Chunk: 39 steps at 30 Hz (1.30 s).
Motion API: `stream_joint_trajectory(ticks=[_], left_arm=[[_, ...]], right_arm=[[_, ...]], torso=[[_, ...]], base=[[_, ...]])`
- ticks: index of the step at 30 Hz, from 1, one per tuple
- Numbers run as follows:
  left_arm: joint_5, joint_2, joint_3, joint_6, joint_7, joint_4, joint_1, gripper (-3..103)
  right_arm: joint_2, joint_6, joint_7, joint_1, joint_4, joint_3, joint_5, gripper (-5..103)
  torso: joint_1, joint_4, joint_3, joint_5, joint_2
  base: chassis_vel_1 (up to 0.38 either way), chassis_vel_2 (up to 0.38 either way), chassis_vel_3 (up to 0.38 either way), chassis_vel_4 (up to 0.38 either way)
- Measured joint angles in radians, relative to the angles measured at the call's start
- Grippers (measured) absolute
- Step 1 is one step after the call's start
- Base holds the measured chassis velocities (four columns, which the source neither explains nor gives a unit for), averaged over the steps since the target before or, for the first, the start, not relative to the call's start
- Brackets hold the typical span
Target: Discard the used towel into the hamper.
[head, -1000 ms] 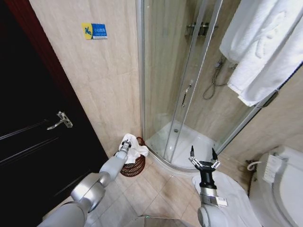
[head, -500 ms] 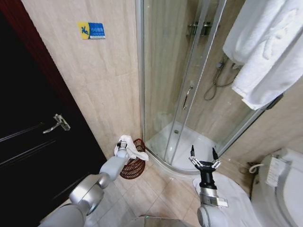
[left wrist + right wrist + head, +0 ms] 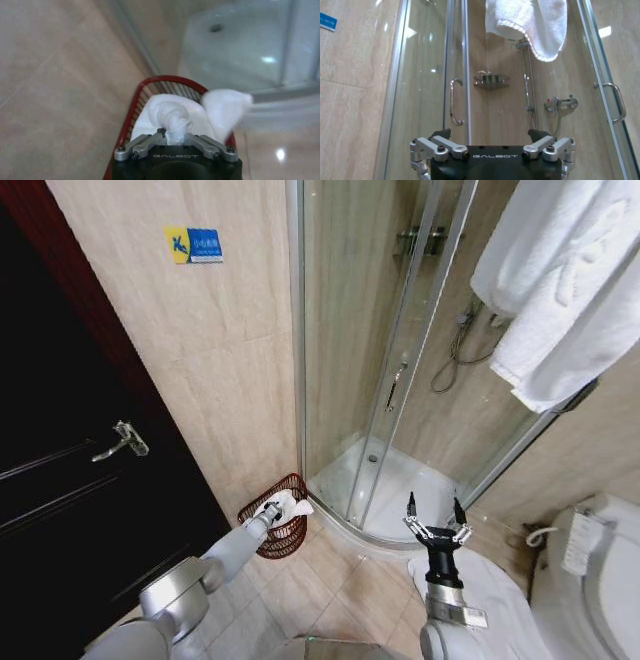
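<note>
The hamper (image 3: 262, 538) is a small reddish-brown ribbed basket on the floor, between the tiled wall and the shower corner. The white towel (image 3: 283, 504) lies bunched inside it. In the left wrist view one fold of the towel (image 3: 226, 108) hangs over the hamper's red rim (image 3: 169, 78). My left gripper (image 3: 268, 513) reaches down into the hamper's mouth. In the left wrist view the left gripper (image 3: 174, 134) is shut on a twisted knot of the towel. My right gripper (image 3: 433, 518) stands upright and open over the floor near the shower, holding nothing; the right wrist view shows the right gripper (image 3: 490, 137) facing the glass.
A glass shower enclosure (image 3: 400, 380) with a raised white tray (image 3: 385, 490) stands right of the hamper. A dark door (image 3: 70, 480) with a handle is to the left. A toilet (image 3: 600, 580) sits at far right, white towels (image 3: 560, 290) hang above, and a white mat (image 3: 490, 590) covers the floor.
My left gripper has lowered the towel from above the rim down into the hamper. The head camera shifted slightly. The right arm has kept its place.
</note>
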Motion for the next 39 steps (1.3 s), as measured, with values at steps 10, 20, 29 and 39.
stream_joint_trajectory(ticks=[10,20,29,39], left_arm=[[-0.051,-0.019,-0.008,0.197,-0.066,-0.006,-0.008,10],[0.028,0.026,-0.067,0.273,-0.007,-0.023,0.001,47],[-0.024,0.054,-0.085,0.128,0.053,-0.103,0.035,81],[-0.193,0.329,-0.271,0.319,0.094,-0.815,0.330,100]], right_arm=[[0.005,0.002,0.000,0.005,-0.006,-0.005,-0.003,100],[0.004,0.004,-0.003,0.005,-0.016,-0.006,-0.002,100],[0.004,0.005,-0.004,-0.010,-0.013,-0.005,-0.006,100],[0.001,-0.051,0.023,-0.017,0.039,-0.006,-0.049,100]], torso=[[0.000,0.0001,0.000,-0.0001,0.000],[0.000,-0.0003,0.000,-0.0002,0.000],[0.000,-0.0005,0.000,-0.0005,0.000],[0.000,0.0001,0.000,-0.0005,0.000]], base=[[0.000,0.000,0.000,0.000],[0.000,0.000,0.000,0.000],[0.000,0.000,0.000,0.000],[0.000,0.000,0.000,0.000]])
